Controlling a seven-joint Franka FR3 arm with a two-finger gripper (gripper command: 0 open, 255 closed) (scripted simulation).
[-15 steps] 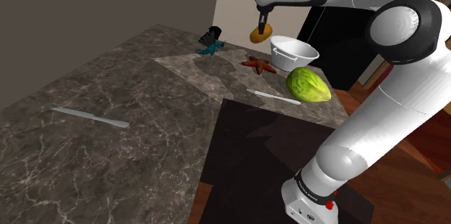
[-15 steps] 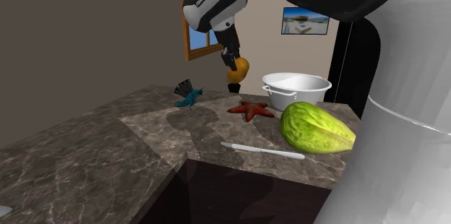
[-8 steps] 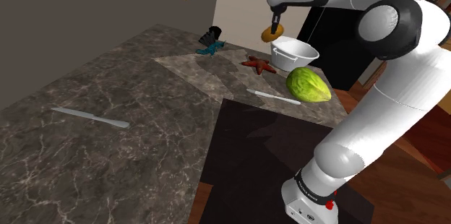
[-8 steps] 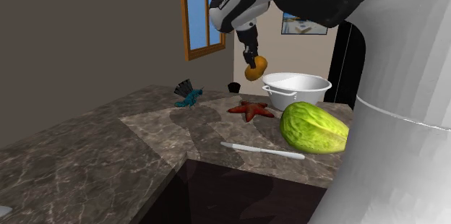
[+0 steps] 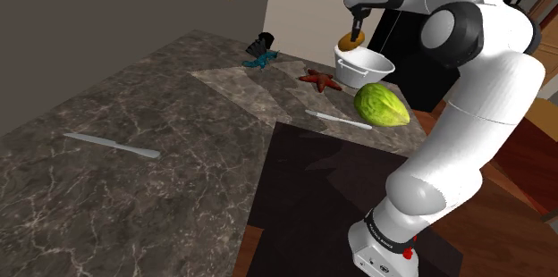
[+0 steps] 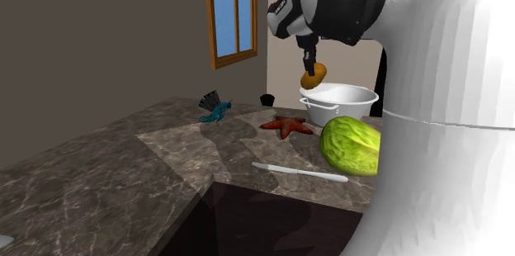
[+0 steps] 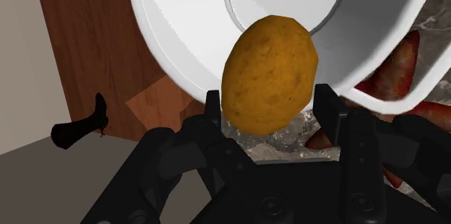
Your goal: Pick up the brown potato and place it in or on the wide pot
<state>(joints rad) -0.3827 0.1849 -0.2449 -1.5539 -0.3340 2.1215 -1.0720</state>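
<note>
Your gripper (image 7: 268, 105) clasps the potato (image 7: 269, 71) over the rim of the pot (image 7: 181, 35), as the wrist view shows; the shoulder view shows it there too. A second ago it hung short of the pot.

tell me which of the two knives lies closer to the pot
The knife beside the green cabbage; the other knife lies far toward the shoulder view's left.

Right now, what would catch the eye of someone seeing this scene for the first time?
The rough orange-brown oval potato stands out first, clasped in the all-black two-finger gripper just above the rim of the wide white pot. Next comes the big wrinkled green leafy vegetable on the dark veined counter beside the pot, with a red starfish nearby.
</note>
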